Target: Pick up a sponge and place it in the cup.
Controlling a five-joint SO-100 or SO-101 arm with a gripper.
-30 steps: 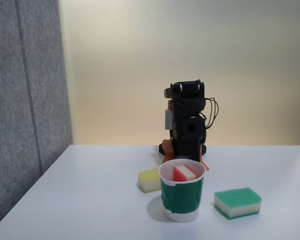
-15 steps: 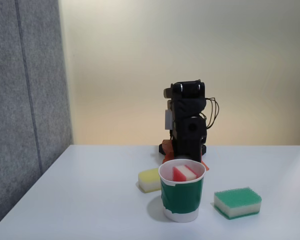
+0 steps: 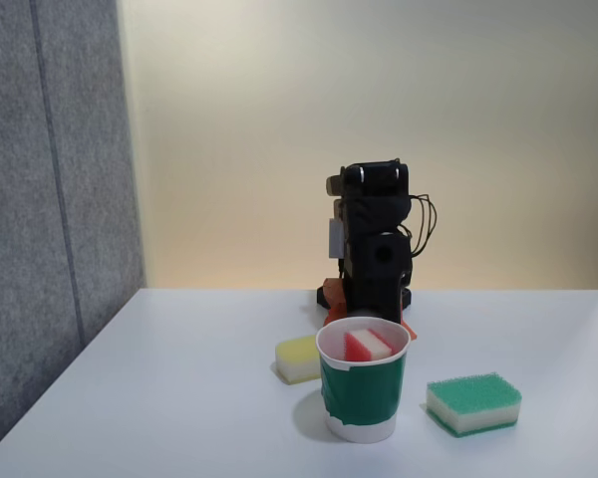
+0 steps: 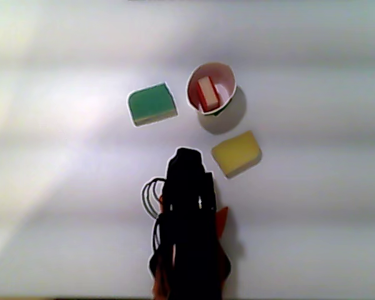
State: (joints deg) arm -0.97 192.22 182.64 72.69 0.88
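Red-topped, the sponge (image 3: 367, 345) already stands on edge inside the cup (image 3: 363, 390), so the placing looks done. The arm (image 3: 374, 244) is folded up behind the cup, well apart from it; whether its jaws are apart or together I cannot tell. From above, the sponge (image 4: 207, 94) lies ahead of the arm (image 4: 189, 219), long axis running away from it, with the green sponge (image 4: 151, 104) and yellow sponge (image 4: 235, 153) flanking. The fixed view gives the cup's height.

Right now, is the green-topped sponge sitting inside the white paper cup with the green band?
No, the green-topped sponge lies on the table beside the white paper cup, which holds the red-topped sponge.
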